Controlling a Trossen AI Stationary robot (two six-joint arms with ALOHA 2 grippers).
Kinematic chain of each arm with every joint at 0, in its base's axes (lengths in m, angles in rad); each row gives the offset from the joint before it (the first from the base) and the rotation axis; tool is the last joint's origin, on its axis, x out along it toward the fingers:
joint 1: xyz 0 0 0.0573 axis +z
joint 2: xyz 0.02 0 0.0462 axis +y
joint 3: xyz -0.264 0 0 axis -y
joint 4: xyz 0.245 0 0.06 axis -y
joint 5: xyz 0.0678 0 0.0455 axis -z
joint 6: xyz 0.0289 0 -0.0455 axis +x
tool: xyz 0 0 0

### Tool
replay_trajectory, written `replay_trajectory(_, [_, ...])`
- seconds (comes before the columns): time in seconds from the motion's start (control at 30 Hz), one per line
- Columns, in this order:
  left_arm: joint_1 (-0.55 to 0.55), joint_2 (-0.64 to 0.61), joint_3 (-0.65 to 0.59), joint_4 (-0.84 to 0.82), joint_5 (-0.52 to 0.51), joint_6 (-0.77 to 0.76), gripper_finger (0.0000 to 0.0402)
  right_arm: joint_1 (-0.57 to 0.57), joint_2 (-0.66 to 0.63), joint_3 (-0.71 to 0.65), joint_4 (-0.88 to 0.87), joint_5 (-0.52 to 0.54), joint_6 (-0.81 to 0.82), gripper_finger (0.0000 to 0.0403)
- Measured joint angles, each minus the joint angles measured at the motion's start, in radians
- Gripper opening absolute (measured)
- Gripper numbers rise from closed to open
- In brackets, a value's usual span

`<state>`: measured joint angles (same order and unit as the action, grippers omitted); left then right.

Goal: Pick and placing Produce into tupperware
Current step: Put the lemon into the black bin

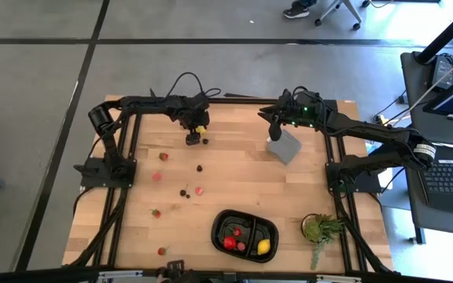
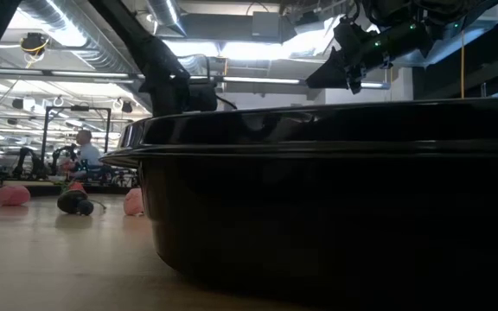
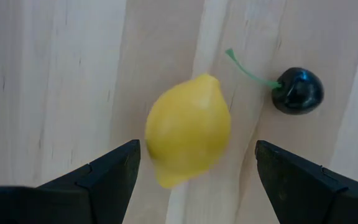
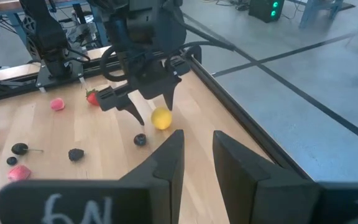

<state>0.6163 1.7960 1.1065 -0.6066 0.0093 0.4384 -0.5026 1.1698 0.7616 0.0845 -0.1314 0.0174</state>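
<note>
A yellow lemon [image 3: 188, 127] lies on the wooden table [image 1: 242, 185] near the far edge, beside a dark cherry [image 3: 298, 91]. The left gripper [image 1: 193, 138] hangs over it, fingers spread wide apart. The right gripper [image 1: 274, 126], fingers slightly apart, waits by the grey block [image 1: 285, 145], far from the black tray [image 1: 244, 233].

wooden table [image 1: 289, 196], tupperware [image 1: 246, 222], scattered produce [image 1: 199, 190]

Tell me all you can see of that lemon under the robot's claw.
The lemon is small, smooth, bright yellow, oval with a pointed tip, and looks like plastic. It lies on its side on the pale wooden table near the far edge, between the left gripper's open fingers, untouched. A dark cherry with a green stem lies beside it.
</note>
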Motion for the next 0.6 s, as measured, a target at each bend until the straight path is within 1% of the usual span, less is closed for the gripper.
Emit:
replay_trajectory(0.17, [0.001, 0.000, -0.005, 0.051, -0.001, 0.026, 0.0308, 0.000, 0.000, 0.000, 0.000, 0.000, 0.000, 0.0087])
replay_trajectory(0.3, [0.013, 0.004, -0.004, 0.050, -0.002, 0.046, 0.0308, 0.000, 0.000, 0.000, 0.000, 0.000, 0.001, 0.0087])
replay_trajectory(0.43, [0.018, 0.029, -0.005, 0.027, -0.002, 0.046, 0.0308, 0.000, 0.000, 0.000, 0.000, 0.000, 0.000, 0.0087])
replay_trajectory(0.6, [0.017, 0.073, 0.000, 0.044, 0.005, 0.046, 0.0308, 0.000, 0.000, 0.000, 0.000, 0.000, 0.000, 0.0087])
